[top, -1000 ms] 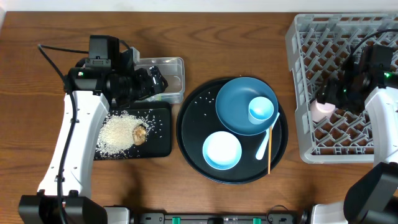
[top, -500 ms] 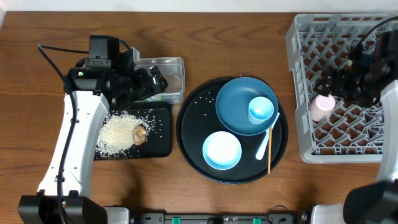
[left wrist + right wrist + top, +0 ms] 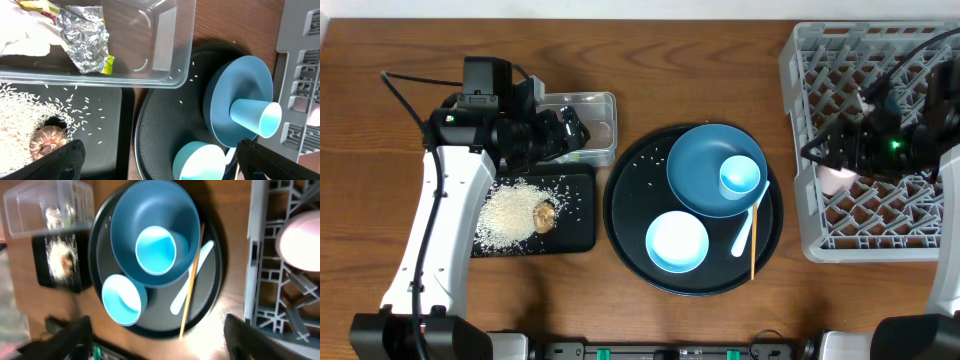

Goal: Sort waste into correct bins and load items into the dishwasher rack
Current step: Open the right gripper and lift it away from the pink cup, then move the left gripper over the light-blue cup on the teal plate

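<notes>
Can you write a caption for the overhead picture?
Pinkish cup in the grey rack; rice heaped on the black tray.

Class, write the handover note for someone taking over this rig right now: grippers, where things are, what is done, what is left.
Left gripper: open, empty, by the clear tub.
Right gripper: open, empty, over the dishwasher rack.
Done: pinkish-white cup in the rack; wrappers in the tub; rice and brown lump on the black tray.
Left: dark blue plate with light blue cup, light blue bowl, spoon and chopstick, all on the round tray, plus stray grains there.
</notes>
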Tool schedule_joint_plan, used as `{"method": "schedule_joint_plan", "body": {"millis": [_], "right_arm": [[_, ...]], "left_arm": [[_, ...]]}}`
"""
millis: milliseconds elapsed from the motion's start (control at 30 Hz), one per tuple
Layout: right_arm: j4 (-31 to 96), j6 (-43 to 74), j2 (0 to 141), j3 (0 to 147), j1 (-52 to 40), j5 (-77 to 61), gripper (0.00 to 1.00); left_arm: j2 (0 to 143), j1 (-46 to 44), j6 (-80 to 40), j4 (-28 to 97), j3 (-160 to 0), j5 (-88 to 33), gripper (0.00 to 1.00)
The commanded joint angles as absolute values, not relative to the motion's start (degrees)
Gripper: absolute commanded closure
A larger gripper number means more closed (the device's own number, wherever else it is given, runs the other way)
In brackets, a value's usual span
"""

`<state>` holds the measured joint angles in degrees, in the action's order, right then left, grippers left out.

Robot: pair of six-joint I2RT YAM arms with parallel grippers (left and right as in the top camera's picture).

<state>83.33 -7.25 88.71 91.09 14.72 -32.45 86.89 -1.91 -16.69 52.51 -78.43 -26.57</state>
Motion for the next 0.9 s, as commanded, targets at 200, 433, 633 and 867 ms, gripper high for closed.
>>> {"method": "schedule_joint_plan", "body": {"millis": [200,433,633,867], "right_arm": [[85.5,-7.7,88.5,89.7,12.4,-24.0,0.34],[82.9,-7.8,88.5,87.2,12.3,-24.2,0.36],[78.2,-7.7,88.5,87.2,10.6,-24.2,0.41],[74.4,-6.0,88.5,87.2,5.3,-23.2,0.41]], "left_arm": [[86.8,-1.7,-16.4,52.7,-78.6,-26.1,0.02],[86.8,-1.7,-16.4,52.7,-78.6,-26.1,0.02],[86.8,-1.7,-15.6,53.4,-78.6,-25.8,0.02],[86.8,-0.5,-12.0,54.0,-78.6,-25.8,0.02]]}}
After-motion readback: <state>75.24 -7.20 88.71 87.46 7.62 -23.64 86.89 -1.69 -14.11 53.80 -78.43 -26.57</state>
